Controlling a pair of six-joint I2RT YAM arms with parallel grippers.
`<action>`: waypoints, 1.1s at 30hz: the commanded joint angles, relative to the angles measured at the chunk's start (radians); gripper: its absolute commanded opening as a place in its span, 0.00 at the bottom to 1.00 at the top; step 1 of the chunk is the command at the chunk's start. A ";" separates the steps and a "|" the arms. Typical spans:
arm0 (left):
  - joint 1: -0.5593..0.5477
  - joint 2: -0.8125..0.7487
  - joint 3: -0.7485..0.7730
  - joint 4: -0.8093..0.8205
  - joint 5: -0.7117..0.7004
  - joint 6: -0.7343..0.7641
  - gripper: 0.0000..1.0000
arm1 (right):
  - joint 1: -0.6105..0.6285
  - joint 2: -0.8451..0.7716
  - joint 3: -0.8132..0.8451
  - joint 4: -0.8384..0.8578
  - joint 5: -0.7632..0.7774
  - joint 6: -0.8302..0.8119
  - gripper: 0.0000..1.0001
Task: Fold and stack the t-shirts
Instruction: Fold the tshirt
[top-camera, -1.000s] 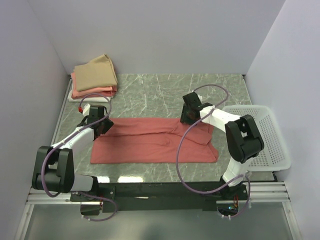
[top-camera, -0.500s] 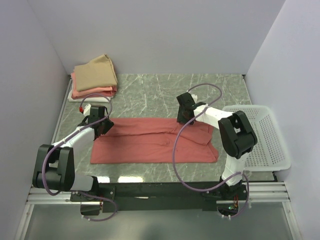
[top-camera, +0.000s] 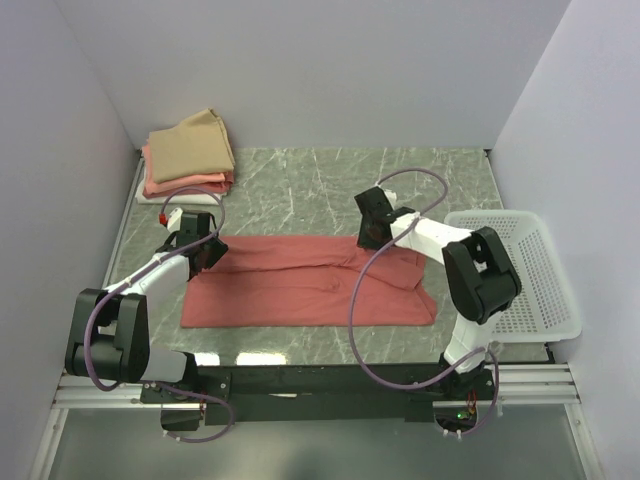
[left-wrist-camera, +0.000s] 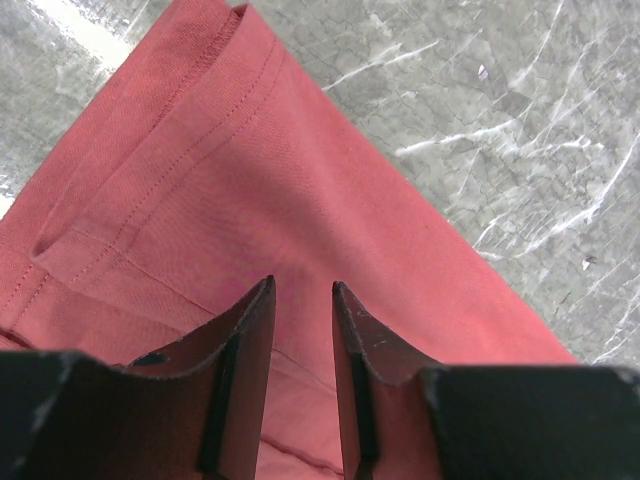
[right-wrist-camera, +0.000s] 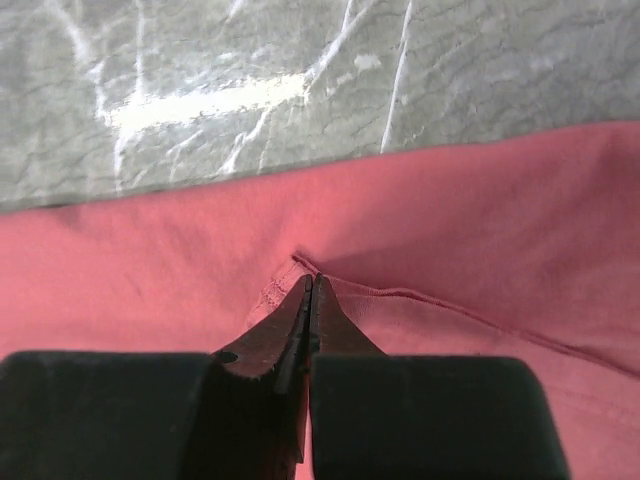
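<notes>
The salmon-red t-shirt (top-camera: 300, 285) lies flat across the middle of the surface as a long band running left to right, folded over itself, with a sleeve layer overlapping towards its right end and stitched hems showing at its far left corner. At the far left corner of the surface sit three folded rectangles in a stack: a tan t-shirt (top-camera: 195, 143) on top, slightly askew, a salmon-pink t-shirt (top-camera: 185, 184) under it, and a white t-shirt (top-camera: 150, 196) at the bottom.
</notes>
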 joint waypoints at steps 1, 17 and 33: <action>-0.004 0.006 0.018 0.027 0.006 0.008 0.34 | 0.010 -0.092 -0.032 0.024 -0.001 0.015 0.00; -0.004 0.012 0.013 0.028 0.017 0.008 0.35 | 0.153 -0.437 -0.339 0.082 0.023 0.171 0.00; -0.007 0.019 0.043 0.050 0.066 0.043 0.36 | 0.268 -0.580 -0.416 0.085 0.058 0.184 0.57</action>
